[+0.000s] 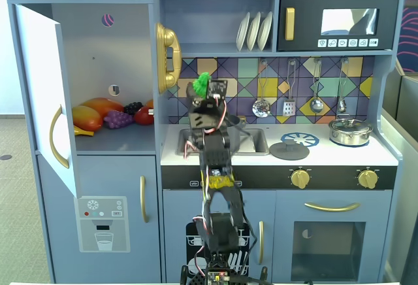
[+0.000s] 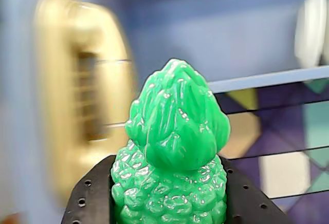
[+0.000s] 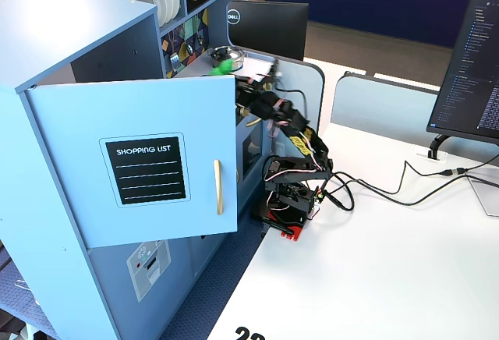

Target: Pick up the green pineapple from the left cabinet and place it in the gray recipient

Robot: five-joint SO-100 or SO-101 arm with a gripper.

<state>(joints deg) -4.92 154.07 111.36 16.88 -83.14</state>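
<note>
My gripper is shut on the green pineapple and holds it up in front of the tiled back wall, right of the gold toy phone and above the sink. In the wrist view the pineapple stands tuft up between my black fingers, gripper. The left cabinet stands open, its door swung out to the left. The gray recipient sits in the sink, mostly hidden behind my arm. In the other fixed view the pineapple is just in front of the recipient.
Orange, purple and red toy fruits lie on the cabinet shelf. A gold phone hangs on the cabinet's side. A flat gray lid and a silver lidded pot sit on the counter. Utensils hang on the wall.
</note>
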